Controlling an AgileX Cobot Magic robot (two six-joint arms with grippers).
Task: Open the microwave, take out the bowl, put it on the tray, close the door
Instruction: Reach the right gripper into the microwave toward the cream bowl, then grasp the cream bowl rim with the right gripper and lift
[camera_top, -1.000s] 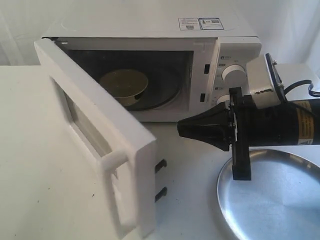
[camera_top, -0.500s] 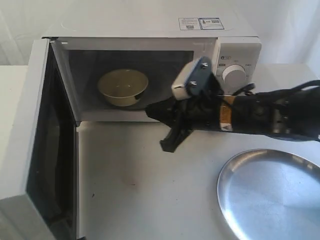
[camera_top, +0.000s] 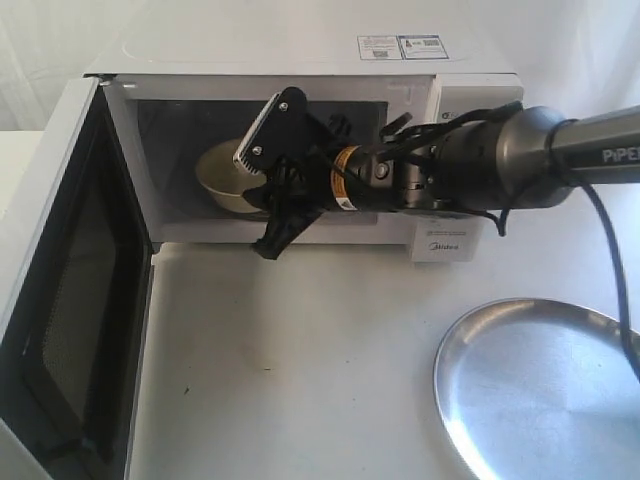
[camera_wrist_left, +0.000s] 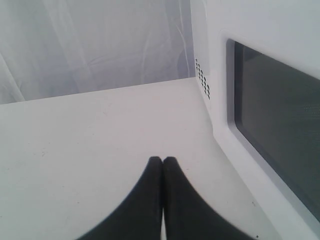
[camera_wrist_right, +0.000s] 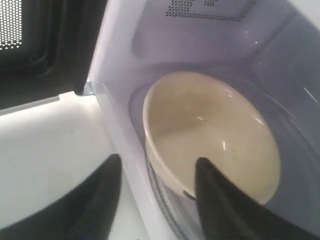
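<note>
Cream-white glossy round bowl (camera_wrist_right: 210, 135) sits inside white boxy microwave (camera_top: 300, 50); white mesh-backed door (camera_top: 70, 300) wide open. Black right gripper (camera_wrist_right: 157, 161) spread, one finger over bowl, other seemingly outside cavity wall. Closing risks clamping wall or tipping slick bowl. Black left gripper (camera_wrist_left: 162, 160) pressed together beside door. Shiny round steel tray (camera_top: 550, 390) well apart.

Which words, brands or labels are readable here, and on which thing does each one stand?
"PiPE", cut off at the picture's edge: on the right arm.
"Midea", a small logo: low on the front of the microwave.
Two stickers on the microwave's top: too small to read.
Orange label on the arm: too blurred to read.
</note>
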